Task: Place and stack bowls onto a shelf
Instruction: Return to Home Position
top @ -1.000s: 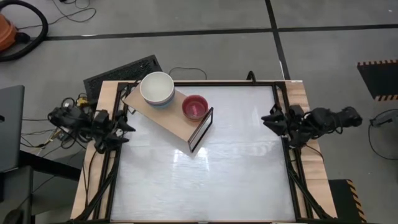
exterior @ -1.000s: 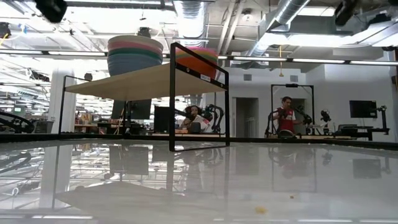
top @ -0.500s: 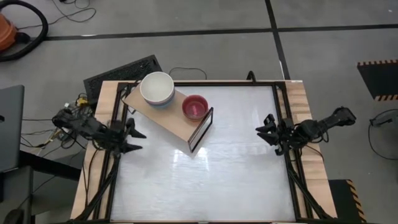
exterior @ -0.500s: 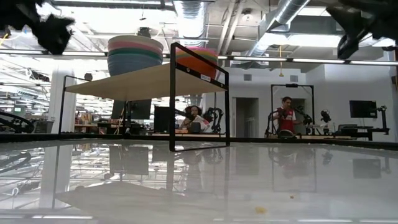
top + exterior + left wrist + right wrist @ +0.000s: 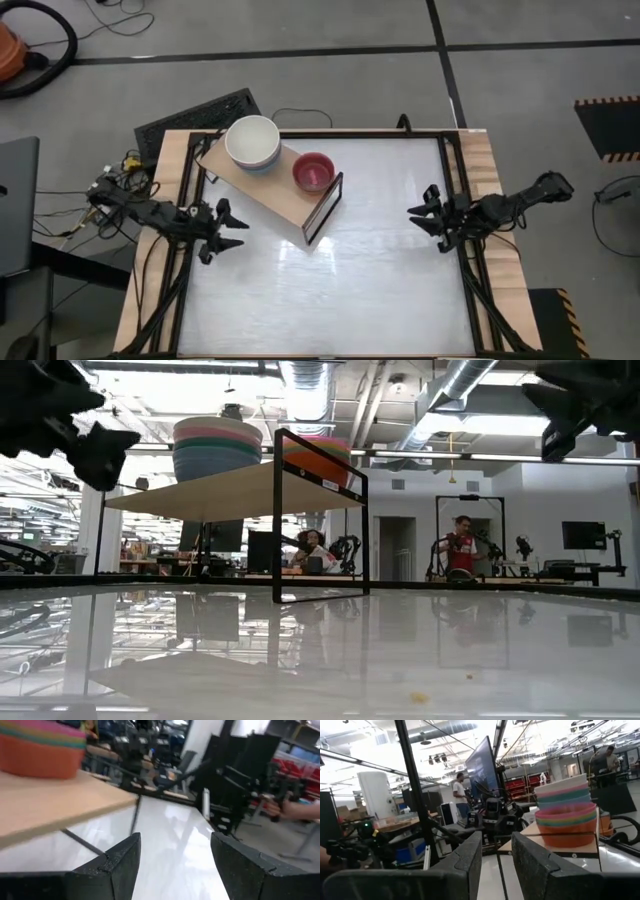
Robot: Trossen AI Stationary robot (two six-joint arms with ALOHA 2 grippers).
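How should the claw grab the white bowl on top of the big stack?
I'd pinch its rim, coming straight down from above. The white bowl sits open side up, nested in the stack on the shelf, so mostly its rim shows. The left claw, open beside the shelf, is nearer.

Only the left end effector (apparently) spread.
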